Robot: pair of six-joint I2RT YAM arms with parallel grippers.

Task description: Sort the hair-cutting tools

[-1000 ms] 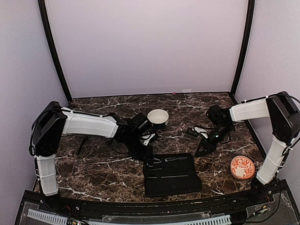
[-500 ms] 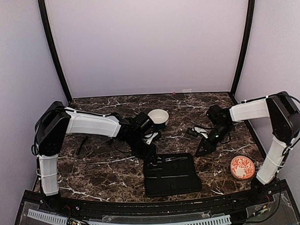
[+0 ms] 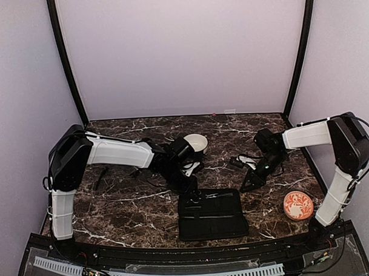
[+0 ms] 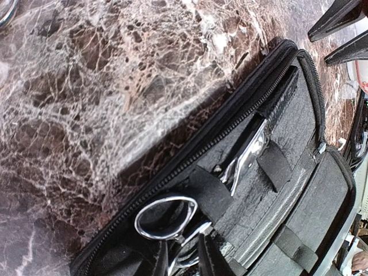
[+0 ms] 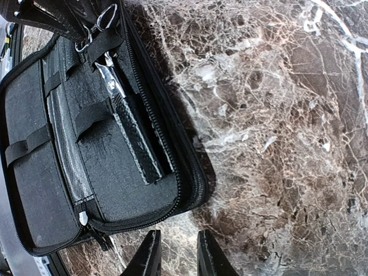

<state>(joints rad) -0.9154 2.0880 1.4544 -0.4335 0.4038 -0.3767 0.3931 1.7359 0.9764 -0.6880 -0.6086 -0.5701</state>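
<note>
A flat black case [image 3: 215, 222] lies open near the table's front. Silver scissors [image 4: 251, 154] lie in its top half, the blades tucked under black straps and a ring handle [image 4: 167, 198] sticking out at the left end. My left gripper [image 4: 179, 244] is over the case's upper left corner [image 3: 194, 191], part open at the scissors' handle. In the right wrist view the scissors [image 5: 112, 80] lie beside a thin black strip-like tool [image 5: 138, 144]. My right gripper [image 5: 175, 238] hovers open over bare marble just off the case's upper right corner [image 3: 248, 184], holding nothing.
A white bowl [image 3: 195, 143] stands behind the left gripper. An orange patterned dish [image 3: 298, 205] sits at the front right. A thin dark piece [image 3: 101, 176] lies on the marble at far left. Walls enclose the table on three sides.
My left gripper has moved slightly right, over the case's upper left corner. The right arm has not moved.
</note>
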